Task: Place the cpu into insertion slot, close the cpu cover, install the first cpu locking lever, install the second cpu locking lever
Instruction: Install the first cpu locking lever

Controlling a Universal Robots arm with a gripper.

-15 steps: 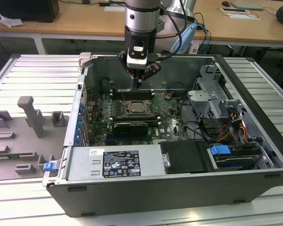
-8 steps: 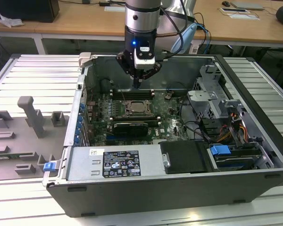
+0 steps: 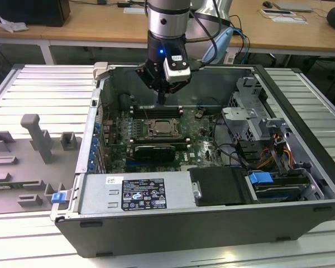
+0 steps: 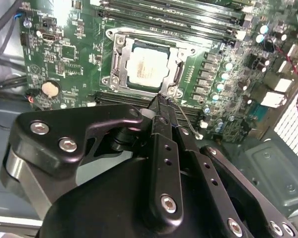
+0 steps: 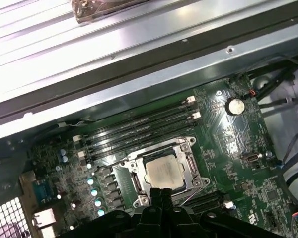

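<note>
The arm hangs over an open computer case [image 3: 212, 223] that lies on its side on the ribbed metal table [image 3: 44, 95]. Its end effector [image 3: 161, 102] points down into the case, above the motherboard [image 4: 69, 54] and on the memory slots' [image 5: 139, 129] side of the socket. The two black fingers [image 5: 153, 197] are pressed together with nothing between them.

In both wrist views the cpu [image 4: 148, 67], with its pale metal top, sits flat in the insertion slot [image 4: 179, 74]. The cpu cover [image 4: 120, 54] lies down around it, and the chip shows through the cut-out centre. The fingertips are just beside one corner of the socket. They are clear of the chip, and I cannot tell whether they touch the frame.

A thin wire lever [image 4: 186, 121] runs out from that corner, close by the fingers. I cannot make out whether it is latched.

On the table at the exterior view's left stands a set of grey holders [image 3: 36, 139]. The power supply [image 3: 134, 192] with its black label fills the near side of the case.
</note>
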